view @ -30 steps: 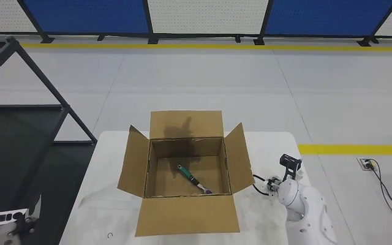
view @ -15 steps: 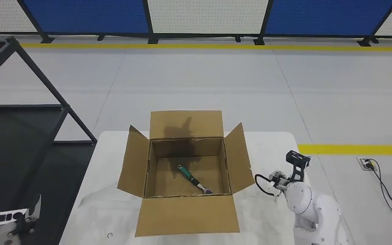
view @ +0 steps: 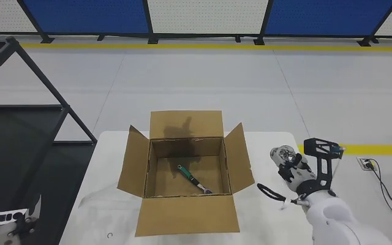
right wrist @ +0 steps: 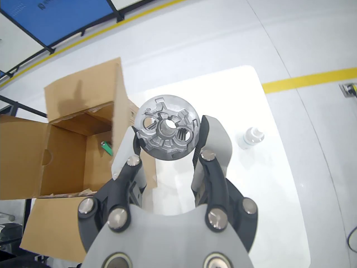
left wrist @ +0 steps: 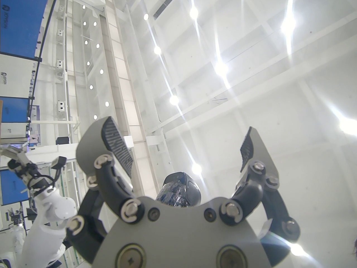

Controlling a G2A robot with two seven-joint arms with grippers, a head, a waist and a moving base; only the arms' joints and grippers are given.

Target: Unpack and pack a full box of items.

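Pale grey floor (view: pixel 202 79) carried yellow lines (view: pixel 184 45). Blue partition panels (view: pixel 86 15) stood along the far side. Ceiling lights (left wrist: pixel 221 68) shone overhead.

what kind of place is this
Likely a large industrial hall set up for robot trials: blue partition panels, yellow floor lines, and a high ceiling with rows of lights.

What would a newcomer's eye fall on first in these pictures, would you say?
Most likely the round grey metal part clamped in the right gripper, held above the white table beside the open cardboard box. Next would come the green-handled wrench lying on the box floor, and the left gripper, open and pointing up at the ceiling lights.
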